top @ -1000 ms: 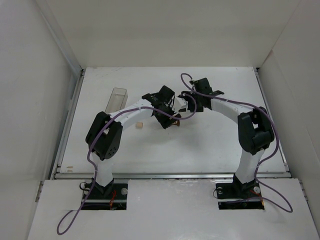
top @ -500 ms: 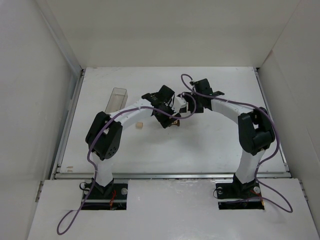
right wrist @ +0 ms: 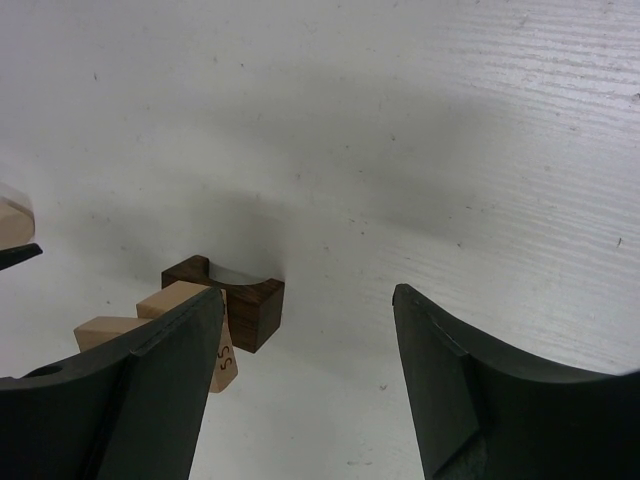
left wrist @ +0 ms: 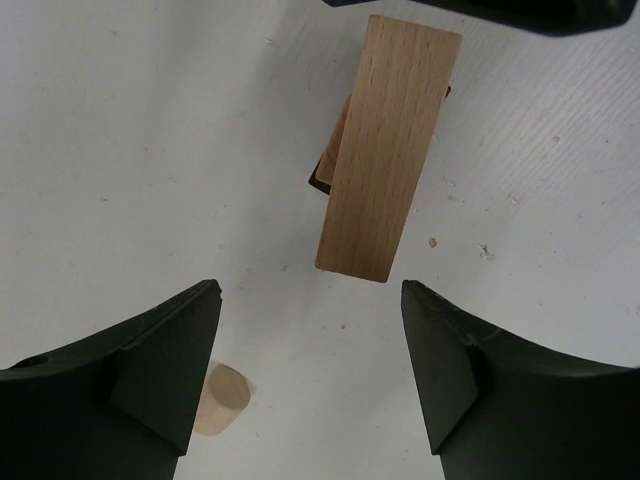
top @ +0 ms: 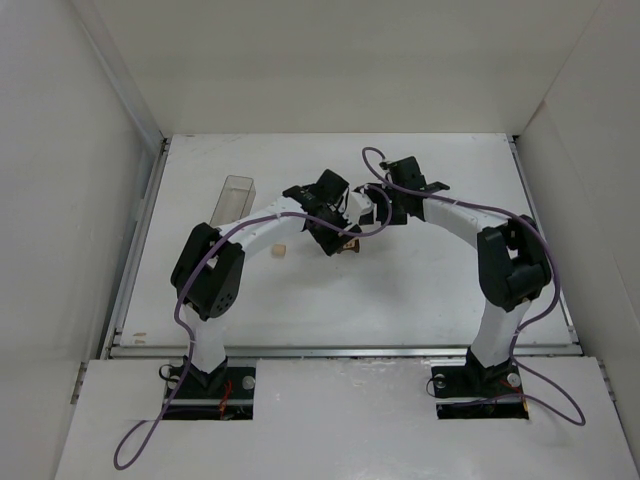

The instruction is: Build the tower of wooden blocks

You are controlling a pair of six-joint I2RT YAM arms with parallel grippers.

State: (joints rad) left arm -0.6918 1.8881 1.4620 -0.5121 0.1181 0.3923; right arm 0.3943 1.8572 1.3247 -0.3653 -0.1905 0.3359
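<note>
Two robot hands are hanging wide open and empty over the white worktop point(top: 400, 290), where the wood block tower point(top: 348, 243) is sitting near the middle. The left hand point(left wrist: 308, 335) is hovering above a pale tan wooden plank point(left wrist: 390, 150) that appears to be leaning across a dark brown notched wooden block point(right wrist: 225, 298). The right hand point(right wrist: 305, 330) is facing that block. A small pale wooden peg point(left wrist: 222, 398) is lying loose beside one left finger. Stacking looks unfinished, so the next move is probably calling for levelling the plank or fetching the peg.

Left arm point(top: 250, 228) and right arm point(top: 455, 215) converge over wood block tower point(top: 349, 246).
</note>
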